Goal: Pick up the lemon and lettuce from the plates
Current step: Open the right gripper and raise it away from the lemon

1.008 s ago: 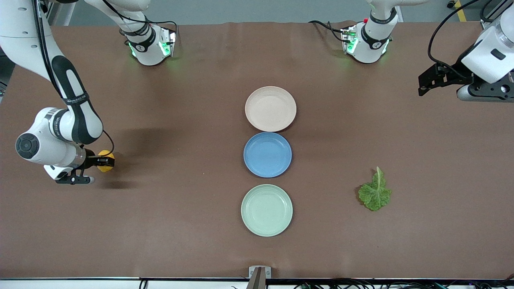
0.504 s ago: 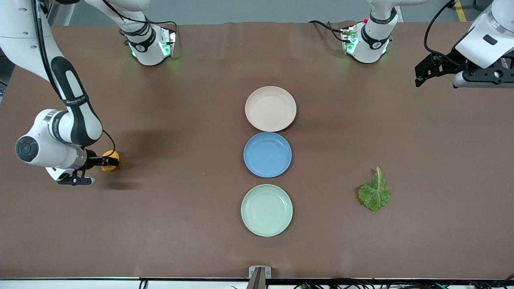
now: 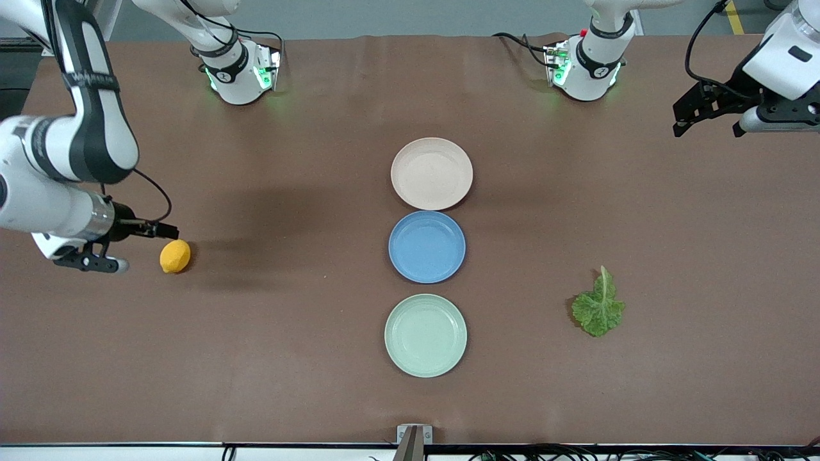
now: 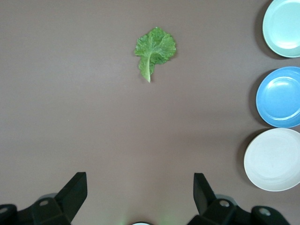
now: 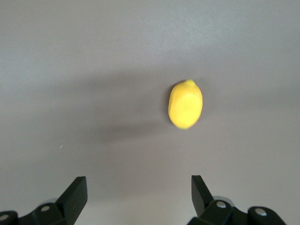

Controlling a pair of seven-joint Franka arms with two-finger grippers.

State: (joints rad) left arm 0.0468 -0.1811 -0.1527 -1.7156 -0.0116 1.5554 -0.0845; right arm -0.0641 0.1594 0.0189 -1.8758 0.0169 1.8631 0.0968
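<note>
The lemon lies on the bare brown table at the right arm's end; it also shows in the right wrist view. My right gripper is open and empty, up in the air just above the lemon. The lettuce lies on the table toward the left arm's end, also in the left wrist view. My left gripper is open and empty, high over the table's edge at the left arm's end. The beige-pink plate and the mint green plate are both empty.
A blue plate sits between the two other plates, in a row down the table's middle. The three plates also show at the edge of the left wrist view. The arm bases stand along the table's edge farthest from the camera.
My right gripper has let go of the lemon and risen off it; the lemon now lies free on the table. My left gripper has shifted slightly while staying high.
</note>
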